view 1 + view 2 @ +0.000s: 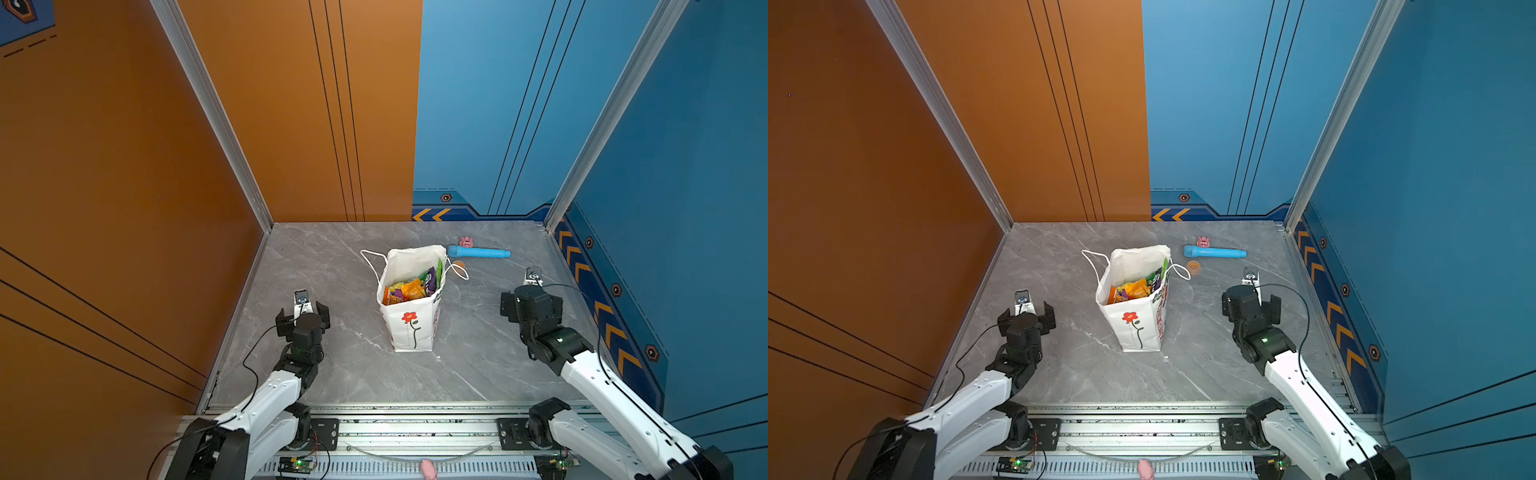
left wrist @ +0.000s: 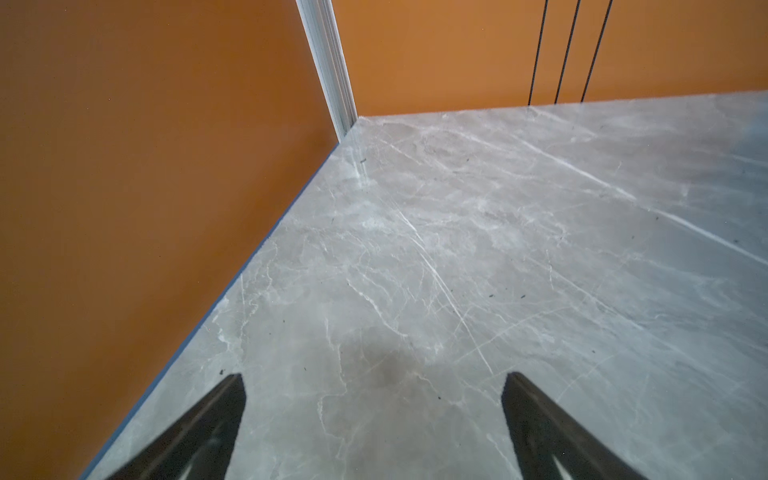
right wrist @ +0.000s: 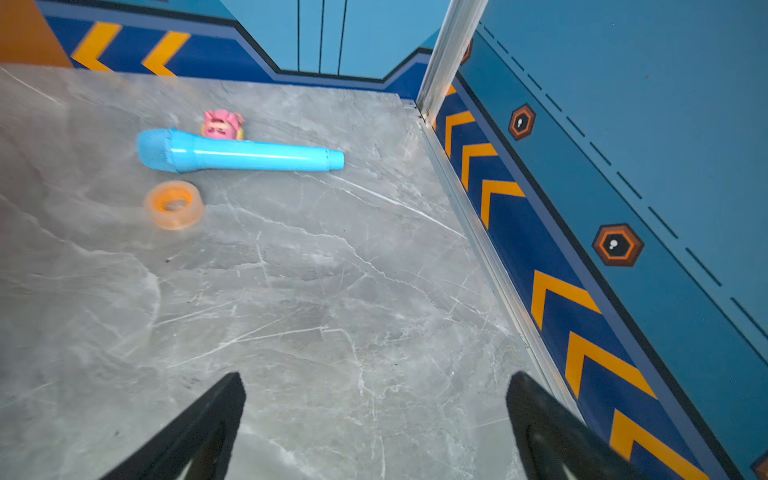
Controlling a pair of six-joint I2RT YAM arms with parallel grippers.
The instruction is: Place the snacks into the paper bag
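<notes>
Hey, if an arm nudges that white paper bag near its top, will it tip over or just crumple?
Probably crumples first: the paper bag has thin walls and its open rim already looks bent. It might also tip, standing tall on a narrow base. The snacks filling it likely weigh the bottom down, so a low push should slide it instead.

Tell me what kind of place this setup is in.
Probably a staged robot test booth: left arm and right arm mounted on an aluminium rail; an orange wall and blue wall boxing in a marble-look tabletop; a paper bag of snacks set out on it.
</notes>
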